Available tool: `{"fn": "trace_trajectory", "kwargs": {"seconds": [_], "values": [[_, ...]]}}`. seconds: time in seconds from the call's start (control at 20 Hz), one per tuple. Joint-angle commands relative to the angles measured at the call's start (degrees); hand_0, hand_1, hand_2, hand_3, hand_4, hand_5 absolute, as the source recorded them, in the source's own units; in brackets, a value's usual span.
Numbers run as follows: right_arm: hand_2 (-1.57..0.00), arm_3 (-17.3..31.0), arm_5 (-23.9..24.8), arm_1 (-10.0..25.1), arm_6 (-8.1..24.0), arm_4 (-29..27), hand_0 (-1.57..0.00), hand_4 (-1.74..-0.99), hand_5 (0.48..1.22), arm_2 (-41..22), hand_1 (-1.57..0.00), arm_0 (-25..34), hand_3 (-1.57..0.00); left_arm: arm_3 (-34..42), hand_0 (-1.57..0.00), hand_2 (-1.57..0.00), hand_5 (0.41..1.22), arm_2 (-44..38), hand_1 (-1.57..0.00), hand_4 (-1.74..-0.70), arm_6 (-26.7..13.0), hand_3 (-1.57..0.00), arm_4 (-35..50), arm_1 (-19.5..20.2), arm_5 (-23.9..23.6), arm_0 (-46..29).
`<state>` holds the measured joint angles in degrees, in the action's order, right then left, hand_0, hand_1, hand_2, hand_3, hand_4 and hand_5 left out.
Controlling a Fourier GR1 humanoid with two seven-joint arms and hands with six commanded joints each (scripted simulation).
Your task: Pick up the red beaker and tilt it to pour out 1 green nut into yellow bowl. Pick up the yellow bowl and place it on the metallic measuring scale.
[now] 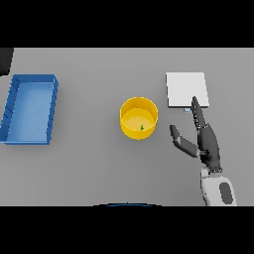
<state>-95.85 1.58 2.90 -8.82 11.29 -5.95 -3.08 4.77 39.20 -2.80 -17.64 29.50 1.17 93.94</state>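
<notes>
While the bowl [139,118] stands upright near the middle of the tabletop [99,168], a small green nut [142,128] lies on its floor, toward the near right side. The bowl is yellow and round, and nothing touches it.

The right hand [207,144] comes in from the lower right and sits to the right of the bowl, apart from it. Its fingers [197,111] are straight and point away from the robot, their tips reaching the near edge of the scale [185,89]; the thumb [181,141] is spread out toward the bowl. The hand holds nothing.

The scale is a pale square plate, lying flat to the right of the bowl and a little farther back, with nothing on it.

A blue tray [30,109] lies at the far left, well apart from the bowl. A dark shape [5,60] shows at the top left corner; what it is cannot be told. No red beaker shows in the view.
</notes>
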Motion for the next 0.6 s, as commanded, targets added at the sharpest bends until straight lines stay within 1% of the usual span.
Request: {"fn": "trace_trajectory", "kwargs": {"seconds": [0.0, 0.1, 0.15, 0.2, 0.25, 0.3, 0.35, 0.4, 0.5, 0.55], "values": [[0.00, 0.1, -0.4, 0.8, 0.5, -0.4, 0.00, -1.081, 0.631, 0.5, 0.00, 0.2, 0.00, -0.6, -1.57, -1.57, 1.221, -1.7, -1.57, -1.74, -0.6, -1.50, 2.6, 1.1, -1.5, -1.6], [0.00, -0.3, -0.8, 0.9, 0.8, -0.7, 0.00, -1.106, 0.642, 0.3, 0.00, 0.0, 0.00, -1.1, -1.57, -1.57, 1.221, -4.2, -1.57, -1.74, -2.2, -1.52, 7.2, 2.6, -4.6, -6.0], [0.00, 0.1, -1.0, 1.2, 0.4, -0.2, 0.00, -1.126, 0.651, 0.0, 0.00, 0.1, 0.00, -1.7, -1.57, -1.57, 1.221, -4.7, -1.57, -1.74, -4.2, -1.53, 8.9, 3.4, -6.1, -7.9], [0.00, 0.0, -1.9, 1.0, 0.0, -1.3, 0.00, -1.141, 0.657, 0.1, 0.00, -0.1, 0.00, -1.5, -1.57, -1.57, 1.221, -5.6, -1.57, -1.74, -5.5, -1.54, 10.9, 3.5, -7.1, -9.4], [0.00, -0.6, -1.9, 1.2, -0.7, -1.4, 0.00, -1.148, 0.663, 0.0, 0.00, -0.8, 0.00, -2.0, -1.57, -1.57, 1.221, -7.0, -1.57, -1.74, -8.3, -1.55, 13.4, 3.9, -8.7, -11.1], [0.00, -0.2, -2.0, 1.3, -0.1, -1.4, 0.00, -1.157, 0.666, 0.2, 0.00, -0.3, 0.00, -1.5, -1.57, -1.57, 1.221, -8.1, -1.57, -1.74, -10.1, -1.55, 15.6, 4.0, -9.8, -12.4], [0.00, 0.0, -1.8, 1.6, -0.6, -0.7, 0.00, -1.165, 0.672, 0.0, 0.00, -0.8, 0.00, -0.7, -1.57, -1.57, 1.221, -9.5, -1.57, -1.74, -11.1, -1.56, 16.8, 4.6, -10.6, -14.0], [0.00, 0.7, -1.8, 1.6, -1.4, -0.1, 0.00, -1.168, 0.680, -0.4, 0.00, -0.5, 0.00, 0.7, -1.57, -1.57, 1.221, -10.6, -1.57, -1.74, -10.8, -1.52, 17.7, 5.5, -11.2, -15.8], [0.00, -0.5, -1.5, 2.0, -1.6, 0.6, 0.00, -1.188, 0.696, -0.6, 0.00, -1.3, 0.00, 3.3, -1.57, -1.57, 1.221, -12.4, -1.57, -1.74, -13.9, -1.46, 19.3, 5.6, -12.6, -19.6], [0.00, 0.0, -1.3, 1.7, -1.3, 1.0, 0.00, -1.191, 0.702, -0.8, 0.00, -1.0, 0.00, 5.3, -1.57, -1.57, 1.221, -13.5, -1.57, -1.74, -14.3, -1.43, 20.6, 6.0, -13.3, -22.2]]}}
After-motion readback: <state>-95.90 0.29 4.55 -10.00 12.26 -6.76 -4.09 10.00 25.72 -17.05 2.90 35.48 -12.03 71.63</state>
